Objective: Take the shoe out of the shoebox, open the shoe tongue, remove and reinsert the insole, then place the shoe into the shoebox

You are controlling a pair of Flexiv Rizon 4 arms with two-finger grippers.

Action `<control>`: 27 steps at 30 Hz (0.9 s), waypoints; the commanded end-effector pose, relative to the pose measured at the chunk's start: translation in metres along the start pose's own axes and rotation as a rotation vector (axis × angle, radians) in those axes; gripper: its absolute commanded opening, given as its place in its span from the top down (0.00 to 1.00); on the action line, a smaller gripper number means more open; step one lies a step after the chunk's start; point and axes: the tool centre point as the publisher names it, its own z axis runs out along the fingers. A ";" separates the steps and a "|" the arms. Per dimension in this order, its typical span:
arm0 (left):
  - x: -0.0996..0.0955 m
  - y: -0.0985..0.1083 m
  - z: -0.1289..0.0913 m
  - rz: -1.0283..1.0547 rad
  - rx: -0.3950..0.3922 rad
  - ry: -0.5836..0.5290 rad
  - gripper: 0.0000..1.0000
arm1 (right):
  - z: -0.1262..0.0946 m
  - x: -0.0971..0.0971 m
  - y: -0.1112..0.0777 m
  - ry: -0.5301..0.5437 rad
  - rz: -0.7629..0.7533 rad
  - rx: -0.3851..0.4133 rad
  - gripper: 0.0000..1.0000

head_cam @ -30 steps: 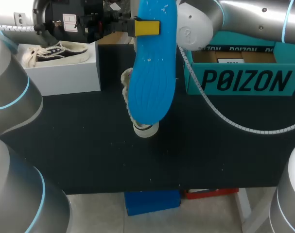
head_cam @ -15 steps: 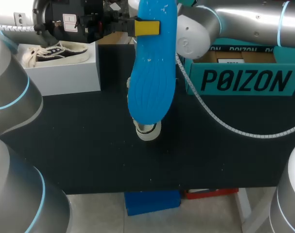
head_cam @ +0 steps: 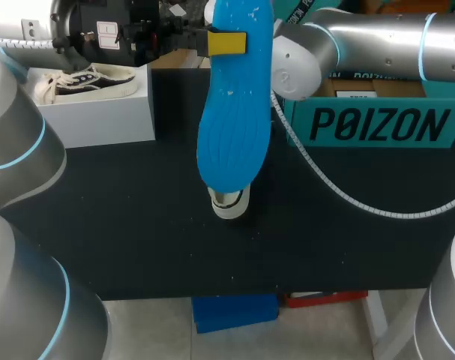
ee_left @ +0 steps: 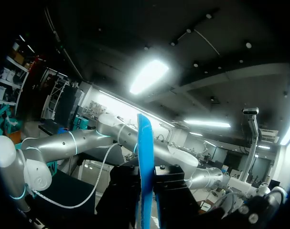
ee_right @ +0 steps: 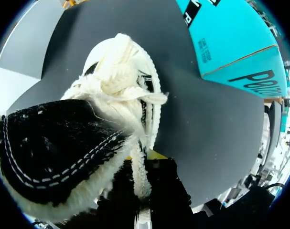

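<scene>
left tool [head_cam: 228,43]: pressed shut on the insole [head_cam: 234,112]. One yellow tip lay on its face near the heel end, upper middle of the head view. The left wrist view had the insole edge-on between the two fingers.
insole: blue, fully out of the shoe [head_cam: 228,204], hanging toe-end down well above the table [head_cam: 137,225]. It hid most of the shoe from the head camera. It was probably gripped at one end so the free end could be steered into the shoe's opening.
right tool [ee_right: 145,167]: pinching the shoe's fleecy collar edge, with the white rim running between the fingers. It was hidden behind the insole in the head view. This looked like a bracing grip to hold the shoe steady for the other arm.
shoe: centre of the head view, with only the heel end showing below the insole's tip. Couldn't tell whether it sat on the table or just off it. In the right wrist view the toe pointed away from the tool, and a black stitched flap, likely the tongue, was folded up close to the lens.
step: my read is that the insole was removed and reinsertion was due next.
next move needs: the insole's toe end lined up with the opening, and the tongue kept clear.
risk: the floppy insole could buckle on the collar.
shoebox [head_cam: 377,124]: teal, upper right, open, apart from the shoe.
other: a white box [head_cam: 100,116] at upper left, with a second shoe [head_cam: 85,82] on top.
</scene>
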 end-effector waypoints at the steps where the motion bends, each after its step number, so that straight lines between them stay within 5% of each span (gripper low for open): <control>1: 0.000 0.000 0.001 -0.001 -0.002 -0.002 1.00 | 0.004 -0.002 0.003 0.011 0.001 -0.002 1.00; 2: 0.000 0.000 0.001 -0.001 -0.002 -0.002 1.00 | 0.004 -0.003 0.003 0.012 0.001 -0.003 1.00; 4: 0.000 0.000 0.001 -0.001 -0.002 -0.002 1.00 | 0.003 -0.005 0.003 0.004 0.005 -0.008 0.21; 5: 0.000 0.000 0.001 -0.001 -0.002 -0.002 1.00 | 0.001 -0.008 0.002 0.004 0.010 -0.015 0.00; 13: 0.000 0.000 0.001 -0.001 -0.002 -0.002 1.00 | -0.029 -0.023 -0.007 0.127 0.050 -0.063 0.00; 27: 0.000 0.000 0.001 -0.001 -0.002 -0.002 1.00 | -0.094 -0.016 -0.029 0.775 -0.070 -0.093 0.00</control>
